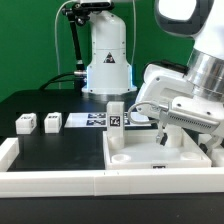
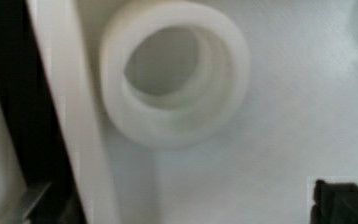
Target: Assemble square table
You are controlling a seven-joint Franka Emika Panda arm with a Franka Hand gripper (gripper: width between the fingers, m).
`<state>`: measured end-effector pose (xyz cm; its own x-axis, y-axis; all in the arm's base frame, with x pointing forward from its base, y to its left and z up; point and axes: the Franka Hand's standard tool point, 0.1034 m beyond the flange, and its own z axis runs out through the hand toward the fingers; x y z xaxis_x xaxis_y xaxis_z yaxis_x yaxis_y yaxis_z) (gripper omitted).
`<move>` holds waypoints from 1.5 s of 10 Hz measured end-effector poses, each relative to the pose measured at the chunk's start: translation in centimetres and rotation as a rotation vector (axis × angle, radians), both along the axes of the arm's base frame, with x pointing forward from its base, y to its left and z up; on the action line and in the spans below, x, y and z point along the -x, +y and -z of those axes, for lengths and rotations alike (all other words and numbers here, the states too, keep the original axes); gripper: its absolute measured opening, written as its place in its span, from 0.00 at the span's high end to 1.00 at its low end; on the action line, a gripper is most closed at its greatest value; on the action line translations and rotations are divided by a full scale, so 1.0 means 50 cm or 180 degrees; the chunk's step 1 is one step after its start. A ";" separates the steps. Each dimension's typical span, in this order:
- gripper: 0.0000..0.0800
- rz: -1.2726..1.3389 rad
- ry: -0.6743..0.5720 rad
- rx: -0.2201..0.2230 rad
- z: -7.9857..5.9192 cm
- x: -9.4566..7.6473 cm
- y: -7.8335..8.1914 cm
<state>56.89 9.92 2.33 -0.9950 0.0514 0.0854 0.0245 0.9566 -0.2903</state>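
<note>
Nearest the camera in the exterior view: a long white bar point(image 1: 60, 181) lies along the front edge of the black table point(image 1: 60, 148).

Just behind it, on the exterior view's right, the tabletop point(image 1: 140, 165) lies flat with its raised rim up. A round socket point(image 1: 118, 157) shows in its near corner on the exterior view's left.

The gripper point(image 1: 160, 138) hangs low over the tabletop's inner face. In the wrist view a round socket point(image 2: 176, 75) fills the frame at very close range, with the tabletop rim beside it. Two dark fingertips show at the bottom corners of the picture. The jaws are open, and nothing is seen between them.

Upright leg point(image 1: 116, 112) stands at the tabletop's far corner on the exterior view's left. It is seated in the tabletop.

Farther back, on the exterior view's left: one leg block point(image 1: 25, 123) and a second leg block point(image 1: 52, 122), near each other but apart, on the table. The marker board point(image 1: 88, 120) lies flat between them and the upright leg.

Farthest: the white arm base point(image 1: 107, 60) against a green backdrop point(image 1: 30, 40).
</note>
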 end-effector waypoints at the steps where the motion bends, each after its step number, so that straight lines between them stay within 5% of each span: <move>1: 0.20 0.0005 0.0000 0.0000 0.000 0.000 -0.002; 4: 0.19 0.0094 -0.0113 -0.0041 -0.016 -0.004 -0.002; 10: 0.19 0.0344 -0.0481 -0.0012 -0.147 0.021 -0.066; 15: 0.19 0.0721 -0.0575 0.0004 -0.145 0.023 -0.071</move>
<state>55.75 6.40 9.60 -0.9572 0.2742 -0.0924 0.2890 0.9205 -0.2630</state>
